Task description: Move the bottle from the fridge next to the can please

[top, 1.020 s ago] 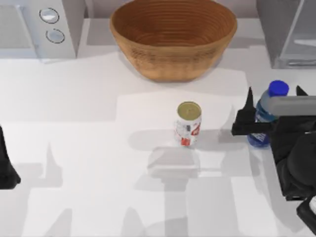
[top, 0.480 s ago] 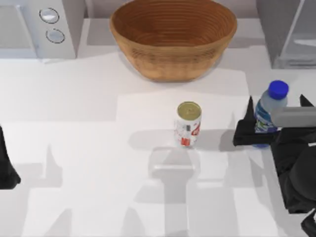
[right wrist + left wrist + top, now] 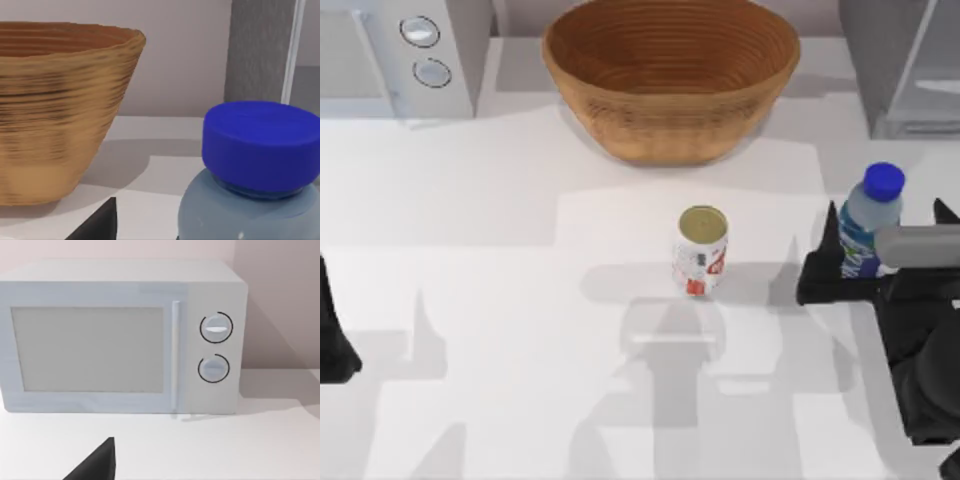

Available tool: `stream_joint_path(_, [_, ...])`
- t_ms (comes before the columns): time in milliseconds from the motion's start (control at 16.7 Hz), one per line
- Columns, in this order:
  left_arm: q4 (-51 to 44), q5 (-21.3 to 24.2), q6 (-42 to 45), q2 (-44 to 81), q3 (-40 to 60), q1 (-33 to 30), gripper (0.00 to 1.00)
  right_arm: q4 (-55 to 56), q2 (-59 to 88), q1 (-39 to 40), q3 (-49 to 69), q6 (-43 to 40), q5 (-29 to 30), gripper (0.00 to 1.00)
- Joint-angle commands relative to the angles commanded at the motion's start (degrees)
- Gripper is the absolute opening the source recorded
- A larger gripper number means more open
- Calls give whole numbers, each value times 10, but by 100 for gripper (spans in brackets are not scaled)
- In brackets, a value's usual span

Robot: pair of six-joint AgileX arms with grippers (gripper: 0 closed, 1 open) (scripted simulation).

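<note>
The clear bottle [image 3: 865, 225] with its blue cap stands upright on the table at the right, a short way right of the white can [image 3: 700, 250]. My right gripper [image 3: 886, 215] is open, and its dark fingers [image 3: 823, 262] stand wide on either side of the bottle without touching it. In the right wrist view the bottle's blue cap [image 3: 260, 142] sits close up, with one fingertip [image 3: 100, 222] off to its side. The grey fridge [image 3: 900, 70] stands at the back right. My left gripper [image 3: 330, 340] is parked at the table's left edge.
A big woven brown bowl [image 3: 670, 75] stands at the back middle, behind the can. The white microwave [image 3: 400, 55] with two round knobs [image 3: 216, 347] is at the back left. Bare tabletop [image 3: 520, 330] lies left of and in front of the can.
The right gripper has drawn back a little toward the table's front, fingers still spread around the bottle. The bottle has stayed nearly in place. The left arm has not moved.
</note>
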Motion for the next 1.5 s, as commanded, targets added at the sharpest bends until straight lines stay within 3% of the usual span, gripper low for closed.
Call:
stream_joint_path(300, [0,0,0,0,0,0,100,-99,-151,-9,-53,10,-21,100])
stream_joint_path(600, [0,0,0,0,0,0,100,-323,-425,-72,-118,18,-69,100])
stream_joint_path(1140, [0,0,0,0,0,0,100,-810,-962,-269,-164,11,-240,100])
stream_joint_path(1500, [0,0,0,0,0,0,100,-977,-1124,-337,-147,1,-339,100])
